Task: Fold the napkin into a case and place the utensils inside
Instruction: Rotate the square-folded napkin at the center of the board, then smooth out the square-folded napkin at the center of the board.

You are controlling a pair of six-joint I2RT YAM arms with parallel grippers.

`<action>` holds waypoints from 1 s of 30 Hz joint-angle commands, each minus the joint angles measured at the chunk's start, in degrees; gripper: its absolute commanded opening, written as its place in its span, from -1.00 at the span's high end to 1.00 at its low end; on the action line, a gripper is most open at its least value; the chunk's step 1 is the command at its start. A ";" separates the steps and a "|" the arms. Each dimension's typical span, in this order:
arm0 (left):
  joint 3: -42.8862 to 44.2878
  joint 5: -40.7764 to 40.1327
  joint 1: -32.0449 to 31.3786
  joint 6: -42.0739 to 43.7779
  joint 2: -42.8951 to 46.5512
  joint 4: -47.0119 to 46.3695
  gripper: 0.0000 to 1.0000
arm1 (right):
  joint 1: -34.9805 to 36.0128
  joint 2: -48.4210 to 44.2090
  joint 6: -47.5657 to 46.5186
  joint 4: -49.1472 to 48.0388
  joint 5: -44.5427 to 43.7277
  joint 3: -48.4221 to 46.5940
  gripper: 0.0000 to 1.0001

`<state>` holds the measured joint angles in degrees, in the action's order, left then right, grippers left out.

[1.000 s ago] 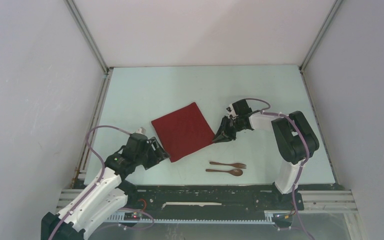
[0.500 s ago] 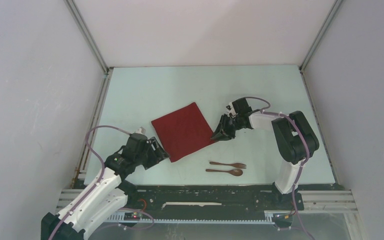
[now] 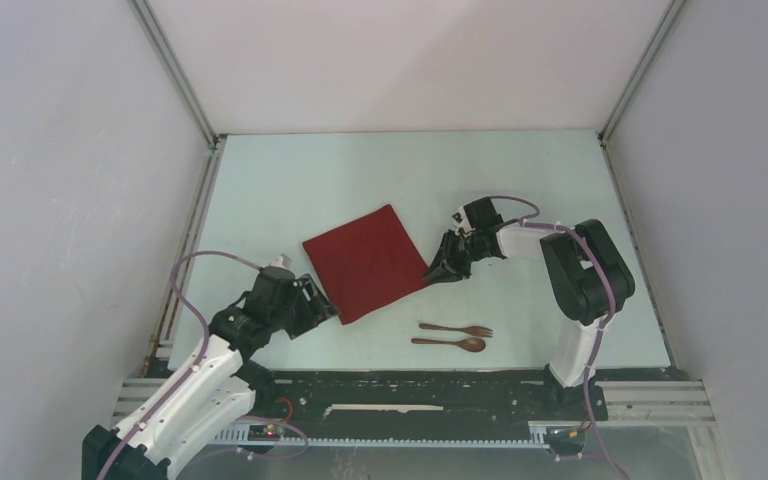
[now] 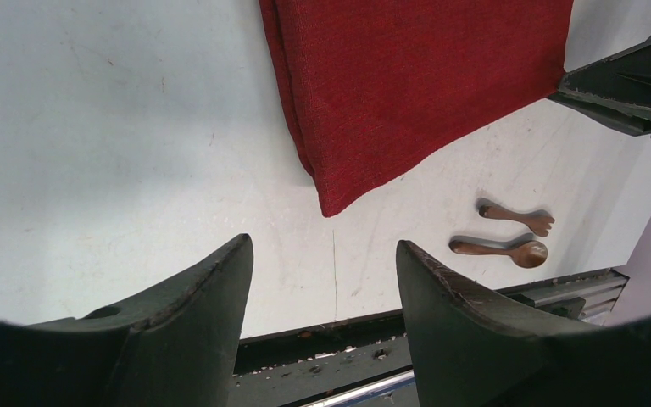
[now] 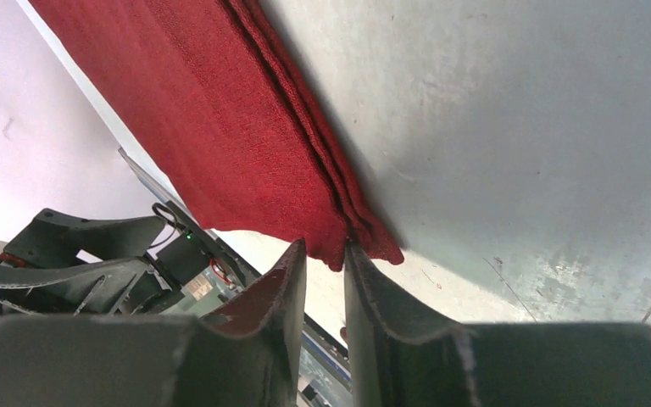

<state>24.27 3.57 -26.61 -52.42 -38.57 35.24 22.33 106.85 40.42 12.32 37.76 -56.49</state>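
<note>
Napkin [image 3: 367,262]: dark red, flat, roughly square, layered edges along one side.

My left arm [image 3: 195,375] runs from its base toward 1 o'clock. The wrist is bent, so my left gripper [image 3: 332,311] points at 3 o'clock, low, jaws spread wide with nothing between them. My right arm [image 3: 585,275] stands up, elbow high, forearm reaching to 9 o'clock. My right gripper [image 3: 433,274] tips down toward 7 o'clock, jaws nearly together with a thin slit, tips at the napkin [image 3: 365,260] corner. Pinch unclear.
</note>
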 commanded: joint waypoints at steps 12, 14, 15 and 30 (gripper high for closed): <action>0.66 9.95 12.67 1.49 -0.74 -6.97 -0.54 | 5.50 -0.44 -7.22 -3.15 -2.72 -6.54 1.00; 0.67 12.40 16.32 1.81 -2.05 -8.76 -0.52 | 7.14 2.75 -8.84 -3.03 -2.21 -10.67 1.00; 0.90 13.85 17.66 2.00 -2.95 -9.28 -0.51 | 7.90 4.45 -8.96 -3.63 -1.48 -12.40 1.00; 0.36 14.66 23.43 4.08 -1.43 -6.50 -0.52 | 16.34 25.62 -9.80 -4.60 2.45 -40.54 1.00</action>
<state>24.43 17.28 -4.10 -49.93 -40.80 28.25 37.85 129.16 31.16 8.29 38.81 -90.96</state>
